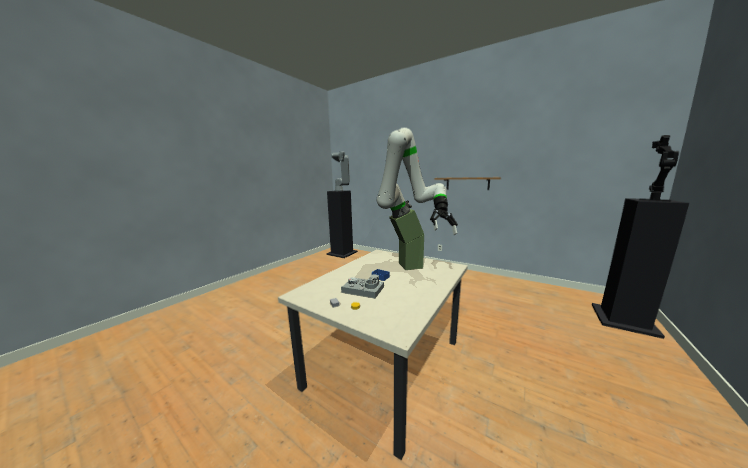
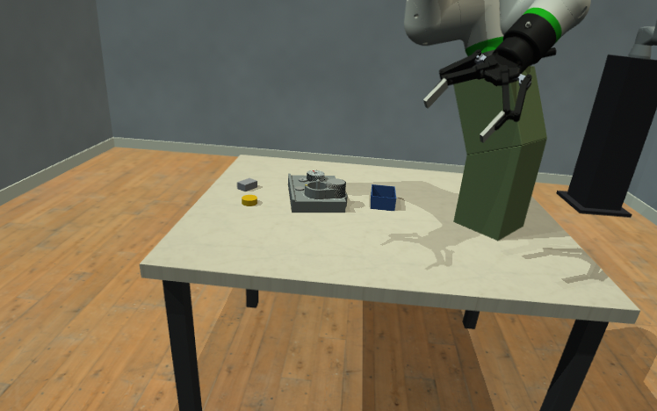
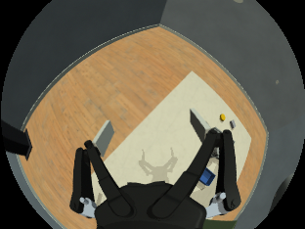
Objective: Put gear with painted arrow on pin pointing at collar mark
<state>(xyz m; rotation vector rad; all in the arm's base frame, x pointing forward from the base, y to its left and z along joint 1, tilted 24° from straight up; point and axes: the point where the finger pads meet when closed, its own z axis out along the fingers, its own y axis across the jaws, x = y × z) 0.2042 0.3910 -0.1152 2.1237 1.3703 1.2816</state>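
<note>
The grey timing case (image 1: 361, 289) (image 2: 317, 202) lies on the table's left part. A grey ring (image 2: 317, 190) and a dark toothed gear (image 2: 338, 185) sit on its top. A small round part (image 2: 314, 174) with whitish marks on top is at its back edge. I cannot tell the pin, the collar mark or the arrow's direction at this size. My gripper (image 1: 445, 228) (image 2: 457, 118) (image 3: 150, 121) is open and empty, high above the table's right part and far from the case. In the wrist view the case is hidden behind a finger.
A blue bin (image 1: 379, 273) (image 2: 382, 198) (image 3: 207, 176) stands right of the case. A grey block (image 1: 334, 301) (image 2: 247, 183) and a yellow disc (image 1: 355, 305) (image 2: 249, 199) (image 3: 222, 117) lie left of it. The green arm pedestal (image 2: 499, 193) stands on the table (image 2: 290, 251).
</note>
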